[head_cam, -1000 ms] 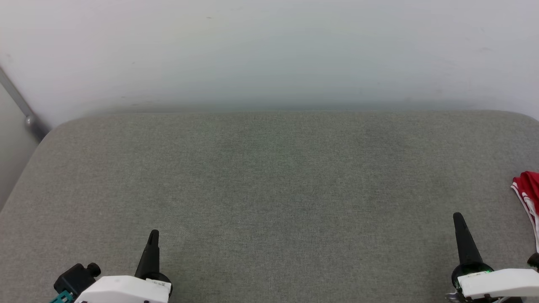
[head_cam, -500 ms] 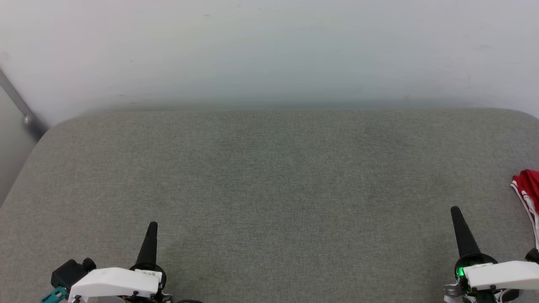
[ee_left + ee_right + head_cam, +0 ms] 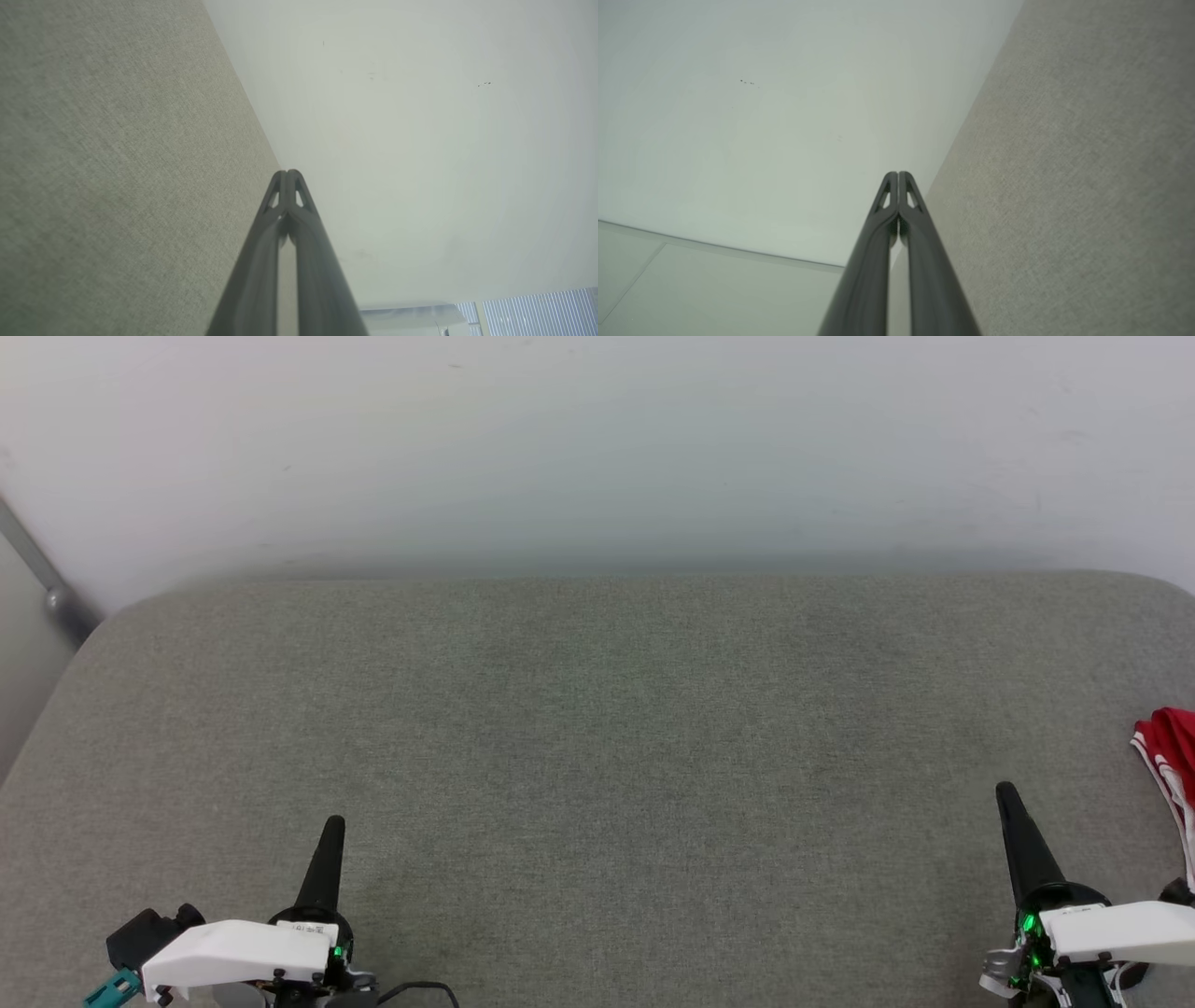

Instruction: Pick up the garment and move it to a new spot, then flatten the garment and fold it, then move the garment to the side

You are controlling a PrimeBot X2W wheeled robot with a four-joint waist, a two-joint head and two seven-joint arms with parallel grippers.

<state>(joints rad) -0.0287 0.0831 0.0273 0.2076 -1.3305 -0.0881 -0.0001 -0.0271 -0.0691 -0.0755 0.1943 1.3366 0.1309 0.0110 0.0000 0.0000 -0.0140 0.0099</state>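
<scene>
Soft red garment (image 3: 1173,735) with white-striped trim running vertically at the frame's right edge, on a woven grey bench (image 3: 597,728) — left gripper (image 3: 333,823) and right gripper (image 3: 1005,791) fingers clenched, empty.

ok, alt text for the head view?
A red-and-white garment lies at the right edge of a grey fabric surface against a pale wall. The left gripper and right gripper, both shut, point up from the bottom corners.

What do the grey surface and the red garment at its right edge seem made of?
The grey surface: matte woven upholstery fabric, judging by its fine speckled weave; rounded corners suggest padding. The garment: thin, soft cloth, probably knit; it crumples into folds.
</scene>
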